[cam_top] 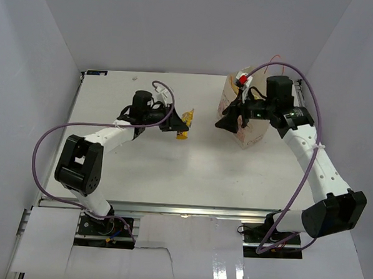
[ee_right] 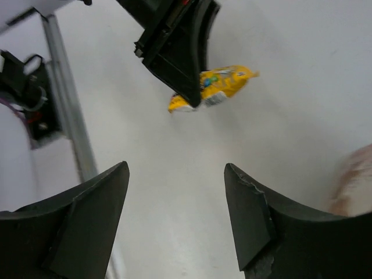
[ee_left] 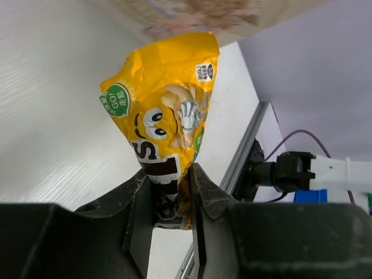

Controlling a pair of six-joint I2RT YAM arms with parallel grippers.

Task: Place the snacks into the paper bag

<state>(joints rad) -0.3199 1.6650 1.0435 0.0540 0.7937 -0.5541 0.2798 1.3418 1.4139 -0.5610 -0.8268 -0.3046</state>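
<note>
- Left hand [ee_left: 170, 175]: pinching the lower end of a yellow M&M's packet [ee_left: 163, 110] (creased) over mid-worktop [cam_top: 172, 170].
- Right hand [ee_right: 175, 174]: spread, holding nothing, just beside the paper bag [cam_top: 252, 134].
- M&M's packet: outside the paper bag, to its left.

A crumpled yellow plastic M&M's packet [ee_left: 165, 133] with a cartoon candy face and a round green sticker is pinched at one end between the closed fingers of the left gripper [ee_left: 171, 174], its free end sticking out beyond them. It sits over the middle of the table, to the left of the paper bag and clear of it. The upright cream paper carrier bag [cam_top: 256, 132] stands at the far right with its mouth upward, a pinkish print on its side and a thin orange-red cord handle [cam_top: 275, 58] arching above its top.
</note>
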